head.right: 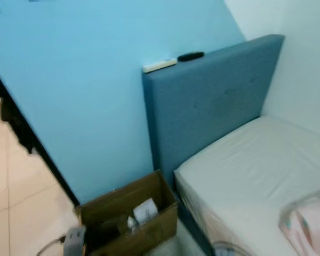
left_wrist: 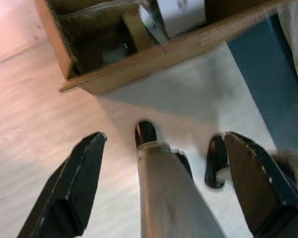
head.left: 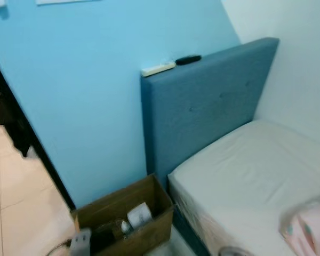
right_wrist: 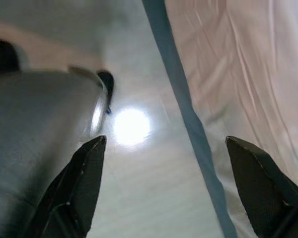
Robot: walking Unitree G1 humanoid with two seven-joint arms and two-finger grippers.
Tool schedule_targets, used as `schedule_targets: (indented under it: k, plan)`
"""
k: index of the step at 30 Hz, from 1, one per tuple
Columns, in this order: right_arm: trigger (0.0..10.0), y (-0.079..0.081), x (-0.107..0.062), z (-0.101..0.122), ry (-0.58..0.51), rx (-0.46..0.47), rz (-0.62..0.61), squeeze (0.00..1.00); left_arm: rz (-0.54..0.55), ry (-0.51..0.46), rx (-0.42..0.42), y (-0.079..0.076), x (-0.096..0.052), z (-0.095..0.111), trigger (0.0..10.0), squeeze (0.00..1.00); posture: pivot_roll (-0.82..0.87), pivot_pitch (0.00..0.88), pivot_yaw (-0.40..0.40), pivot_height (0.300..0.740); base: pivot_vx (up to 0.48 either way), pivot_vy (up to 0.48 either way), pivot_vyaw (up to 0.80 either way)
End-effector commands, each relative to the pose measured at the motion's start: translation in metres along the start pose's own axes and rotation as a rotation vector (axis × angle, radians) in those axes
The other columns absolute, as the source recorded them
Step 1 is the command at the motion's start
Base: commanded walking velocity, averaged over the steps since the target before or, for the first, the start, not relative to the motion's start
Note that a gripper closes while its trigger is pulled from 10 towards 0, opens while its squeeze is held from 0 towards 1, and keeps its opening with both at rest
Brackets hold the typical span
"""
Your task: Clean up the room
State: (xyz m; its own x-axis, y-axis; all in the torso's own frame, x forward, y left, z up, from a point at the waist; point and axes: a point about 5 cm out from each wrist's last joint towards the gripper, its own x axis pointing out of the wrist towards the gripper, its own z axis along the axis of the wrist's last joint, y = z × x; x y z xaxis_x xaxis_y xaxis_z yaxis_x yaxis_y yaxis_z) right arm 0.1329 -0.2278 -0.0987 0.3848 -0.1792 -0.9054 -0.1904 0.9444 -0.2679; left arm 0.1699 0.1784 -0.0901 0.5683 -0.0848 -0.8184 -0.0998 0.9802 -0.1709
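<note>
An open cardboard box [head.left: 149,234] stands on the floor against the blue wall, beside the bed's headboard [head.left: 202,106]. Inside it lie a white paper-wrapped item [head.left: 140,214] and some darker things. A white remote [head.left: 158,68] and a black object [head.left: 188,60] rest on top of the headboard. A pink patterned item [head.left: 309,226] lies on the white mattress [head.left: 256,170]. My left gripper [left_wrist: 163,136] hangs open over the floor near the box [left_wrist: 188,44]. My right gripper [right_wrist: 166,140] hangs open beside the bed's side [right_wrist: 248,74]. Nothing is held by either.
A grey part of my left wrist with a cable shows in front of the box. A dark doorway [head.left: 10,117] opens at the left onto tiled floor [head.left: 16,213]. My silver leg [left_wrist: 164,198] stands on the floor below the left gripper.
</note>
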Motion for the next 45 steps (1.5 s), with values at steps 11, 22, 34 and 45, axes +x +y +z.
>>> schedule_targets:
  k: [11, 22, 34, 45]
  plan:
    - [10.0, 0.004, 0.001, 0.012, -0.025, -0.043, 0.014, 0.0, -0.014, 0.011, 0.017, -0.002, 0.001, 0.003, 10.0, 0.0, -0.11, 0.0, 0.046, 0.71, 0.0, 0.0, 0.0]
    - [10.0, 0.005, 0.001, 0.015, -0.025, -0.101, 0.029, 0.0, 0.016, 0.013, 0.004, 0.002, 0.001, 0.006, 10.0, 0.0, -0.09, 0.0, 0.023, 0.71, 0.0, 0.0, 0.0]
    - [10.0, -0.004, 0.001, 0.04, -0.084, -0.226, 0.042, 0.0, 0.031, -0.03, -0.086, -0.012, 0.005, 0.012, 10.0, 0.0, -0.04, 0.0, -0.142, 0.71, 0.0, 0.0, 0.0]
    - [10.0, 0.001, -0.001, 0.079, -0.187, -0.245, 0.064, 0.0, -0.018, 0.038, 0.084, -0.023, 0.001, -0.018, 10.0, 0.0, -0.02, 0.0, -0.146, 0.71, 0.0, 0.0, 0.0]
